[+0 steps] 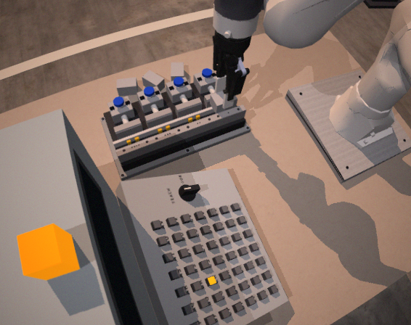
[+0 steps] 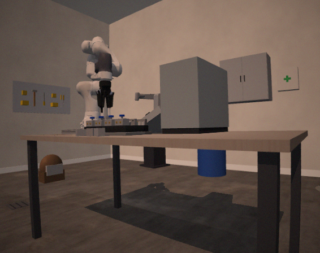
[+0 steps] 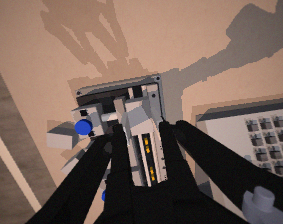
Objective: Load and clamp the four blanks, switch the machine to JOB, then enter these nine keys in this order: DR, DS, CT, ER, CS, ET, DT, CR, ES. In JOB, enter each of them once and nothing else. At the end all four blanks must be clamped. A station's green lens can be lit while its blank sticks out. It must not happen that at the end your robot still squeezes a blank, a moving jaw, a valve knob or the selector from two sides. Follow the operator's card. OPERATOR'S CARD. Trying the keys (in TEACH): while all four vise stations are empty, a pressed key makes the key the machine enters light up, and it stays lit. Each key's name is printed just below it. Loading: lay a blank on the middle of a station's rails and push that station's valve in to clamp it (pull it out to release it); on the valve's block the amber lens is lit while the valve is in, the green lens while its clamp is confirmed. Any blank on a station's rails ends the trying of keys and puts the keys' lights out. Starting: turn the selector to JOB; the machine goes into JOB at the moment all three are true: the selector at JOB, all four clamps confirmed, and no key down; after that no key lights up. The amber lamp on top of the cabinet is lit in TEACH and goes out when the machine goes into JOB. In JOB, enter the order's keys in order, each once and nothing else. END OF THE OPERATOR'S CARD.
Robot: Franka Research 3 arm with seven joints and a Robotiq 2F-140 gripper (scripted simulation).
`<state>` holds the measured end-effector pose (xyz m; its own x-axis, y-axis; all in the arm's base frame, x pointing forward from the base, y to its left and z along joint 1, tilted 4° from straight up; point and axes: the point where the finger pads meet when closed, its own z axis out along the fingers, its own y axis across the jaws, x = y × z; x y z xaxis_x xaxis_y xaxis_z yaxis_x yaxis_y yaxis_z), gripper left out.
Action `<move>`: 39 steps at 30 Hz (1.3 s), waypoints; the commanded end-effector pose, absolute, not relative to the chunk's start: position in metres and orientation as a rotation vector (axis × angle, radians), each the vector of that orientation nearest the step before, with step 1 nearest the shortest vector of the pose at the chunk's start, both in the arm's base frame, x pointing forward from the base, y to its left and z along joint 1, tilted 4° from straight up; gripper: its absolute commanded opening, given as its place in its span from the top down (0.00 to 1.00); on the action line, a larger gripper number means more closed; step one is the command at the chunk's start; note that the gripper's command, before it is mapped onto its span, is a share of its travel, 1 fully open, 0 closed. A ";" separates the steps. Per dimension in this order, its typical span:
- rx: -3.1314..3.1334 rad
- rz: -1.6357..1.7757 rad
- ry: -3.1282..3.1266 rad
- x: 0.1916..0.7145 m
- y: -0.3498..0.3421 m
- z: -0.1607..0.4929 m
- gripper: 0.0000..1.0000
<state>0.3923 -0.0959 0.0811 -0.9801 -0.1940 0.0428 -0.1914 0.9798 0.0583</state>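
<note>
Grey metal vise fixture [image 1: 156, 164] [image 2: 133, 129] [image 3: 119, 84]: no clamping apparent. Item one, grey block blank [image 1: 216, 101] [image 3: 137, 119], at its robot-side end, pinched by the black two-finger gripper [image 1: 225, 95] [image 2: 106, 109] [image 3: 139, 116]. Three grey spare blanks [image 1: 127, 86] [image 2: 99, 131] [image 3: 59, 139], behind it. Outstanding: loading, JOB, nine keys.

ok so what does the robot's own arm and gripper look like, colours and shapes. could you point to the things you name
The arm [image 1: 298, 29] [image 2: 86, 93] is pale grey-white with smooth, rounded segments and a darker grey section above a light collar. The gripper [image 1: 232, 87] [image 2: 106, 108] [image 3: 139, 116] is black, with two slim, jointed fingers. No sleeve or hanging cable shows.
</note>
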 end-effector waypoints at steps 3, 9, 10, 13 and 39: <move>0.308 -0.077 -3.082 0.394 -0.096 0.078 1.00; 0.308 -0.077 -3.082 0.394 -0.096 0.076 1.00; 0.308 -0.077 -3.082 0.394 -0.096 0.075 1.00; 0.308 -0.077 -3.082 0.393 -0.096 0.075 1.00; 0.308 -0.077 -3.082 0.393 -0.096 0.073 1.00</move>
